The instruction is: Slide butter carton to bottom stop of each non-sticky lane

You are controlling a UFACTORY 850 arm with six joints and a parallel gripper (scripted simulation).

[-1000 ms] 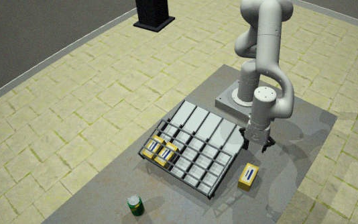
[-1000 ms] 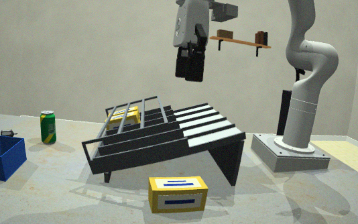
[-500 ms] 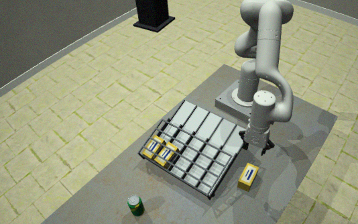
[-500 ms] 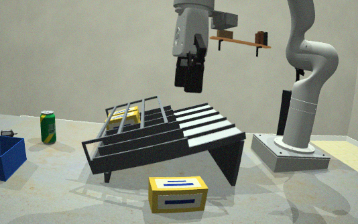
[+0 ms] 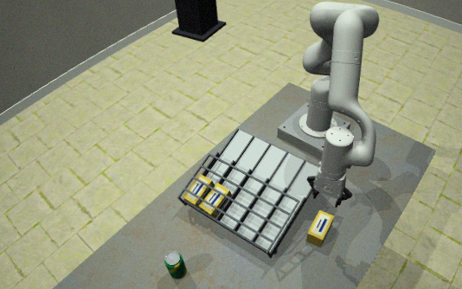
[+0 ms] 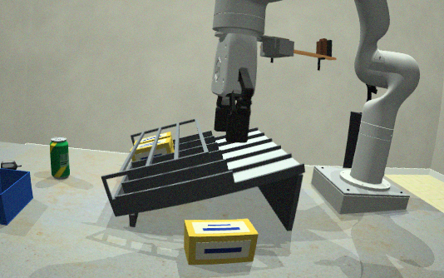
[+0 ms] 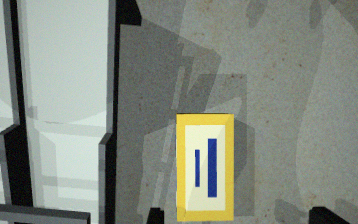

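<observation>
The sloped shelf (image 5: 291, 166) (image 6: 175, 201) (image 7: 66, 65) has five pale lanes between dark dividers. One butter carton (image 5: 198, 190) lies in the outermost left lane in the top view, and another carton (image 5: 214, 199) lies in the lane beside it. Both appear to be at the bottom stop. The other three lanes hold no carton. The third butter carton (image 5: 320, 227) (image 6: 221, 242) (image 7: 204, 167) lies on the table beside the shelf, long side roughly parallel to the lanes. My gripper (image 5: 327, 200) (image 6: 230, 132) (image 7: 238, 216) is open and empty, above and a little behind this carton.
A dark grid of bars (image 5: 245, 191) covers the lower part of the lanes; their upper ends are uncovered. A green can (image 5: 176, 266) (image 6: 60, 159) stands beyond the shelf's low end, and a blue bin (image 6: 19, 199) stands near it. The shelf's raised side wall is close to my gripper.
</observation>
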